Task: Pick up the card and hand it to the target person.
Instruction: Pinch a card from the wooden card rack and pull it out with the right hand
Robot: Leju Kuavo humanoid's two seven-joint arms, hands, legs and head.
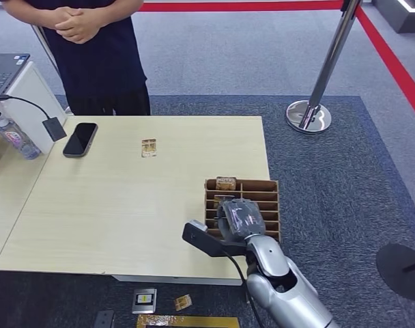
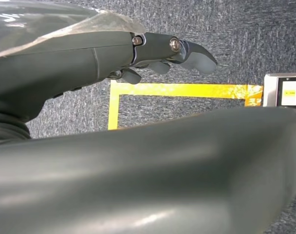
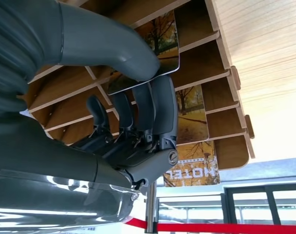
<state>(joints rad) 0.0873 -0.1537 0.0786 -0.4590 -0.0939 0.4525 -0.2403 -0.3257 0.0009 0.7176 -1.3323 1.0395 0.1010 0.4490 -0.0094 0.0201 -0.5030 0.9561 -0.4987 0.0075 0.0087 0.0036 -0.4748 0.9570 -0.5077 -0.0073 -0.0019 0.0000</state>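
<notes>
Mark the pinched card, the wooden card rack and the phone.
pinched card (image 3: 159, 41): right wrist view, picture face beside the thumb.
wooden card rack (image 1: 271, 186): head view, far right corner of the frame.
phone (image 1: 80, 139): head view, middle of the dark screen.

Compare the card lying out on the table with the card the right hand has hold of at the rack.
The card on the table lies flat on the bare tabletop, near the person; the gripped card stands in a slot of the wooden rack at the table's near right corner. The table card is untouched; the rack card is pinched between the right hand's thumb and fingers. Both show warm orange-yellow printing.
</notes>
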